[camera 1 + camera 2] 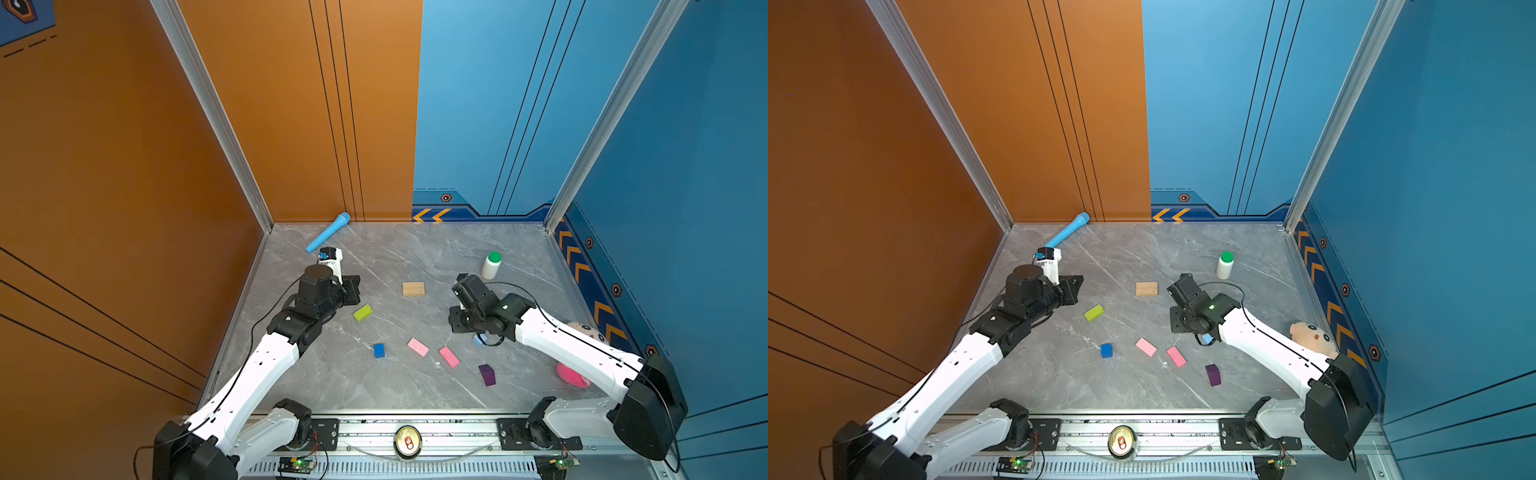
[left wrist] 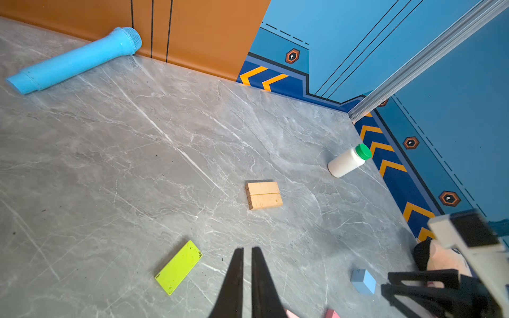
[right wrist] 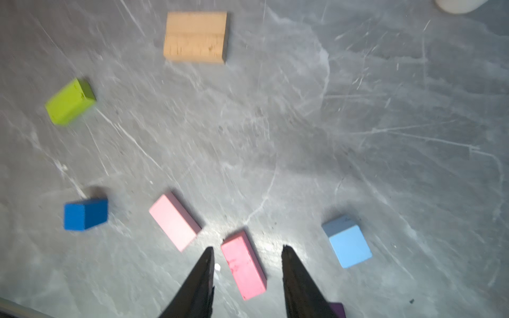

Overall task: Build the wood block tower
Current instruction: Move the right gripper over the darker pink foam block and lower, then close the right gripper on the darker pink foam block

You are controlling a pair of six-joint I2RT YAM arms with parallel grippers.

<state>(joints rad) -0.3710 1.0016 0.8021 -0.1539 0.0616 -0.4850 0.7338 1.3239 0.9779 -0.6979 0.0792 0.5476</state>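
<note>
Hovering above open tabletop (image 1: pixel 415 257), left gripper (image 2: pixel 248 248) is barely parted and right gripper (image 3: pixel 248 248) spread, both empty.

On the tabletop (image 1: pixel 415 249), the toy microphone (image 1: pixel 328 232) lies back left against the wall and the bottle (image 1: pixel 491 266) stands back right. The paired bars (image 1: pixel 413 289) touch mid-table, with the lone bar (image 1: pixel 362 312) front-left of them. Nearer, left to right, lie the left cube (image 1: pixel 378 350), the first single bar (image 1: pixel 417 347), the second single bar (image 1: pixel 449 356) and the right cube (image 1: pixel 478 340). The peaked block (image 1: pixel 486 375) is nearest.

The tabletop (image 1: pixel 415 249) is smooth, grey, marble-look stone with a faint sheen. The tan bars (image 3: pixel 195 37) are bare wood with the grain showing. The lime bar (image 2: pixel 179 267) has matt paint speckled with dark chips. The deep-pink bar (image 3: pixel 243 265) is matt and scuffed. The microphone (image 2: pixel 74 59) is matt plastic, the bottle (image 2: pixel 347 162) smooth plastic, and the can (image 1: pixel 408 441) shiny metal.
</note>
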